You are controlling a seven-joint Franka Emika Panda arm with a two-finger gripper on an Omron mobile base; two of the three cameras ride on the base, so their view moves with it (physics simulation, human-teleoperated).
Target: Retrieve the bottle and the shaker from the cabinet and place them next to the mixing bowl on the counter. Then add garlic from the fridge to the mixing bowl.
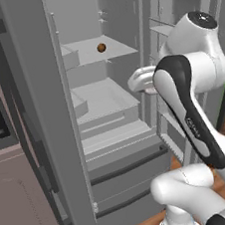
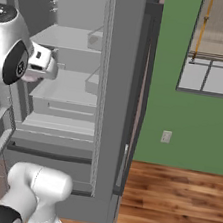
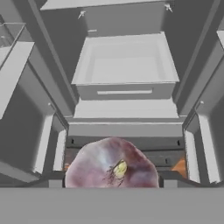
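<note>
One item in hand: gripper [image 3: 113, 186] is clamping the garlic [image 3: 112, 163] between its fingers.
Where: I'm holding it just in front of the open fridge [image 1: 45, 118], facing the shelves.
Doing it well: I'm backing straight out, keeping my grip steady, clearing the door racks before turning toward the bowl.

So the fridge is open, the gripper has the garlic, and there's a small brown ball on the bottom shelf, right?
Not quite. The fridge is open and the gripper does have the garlic, but the brown ball sits on the upper shelf, as the left base view shows.
</note>
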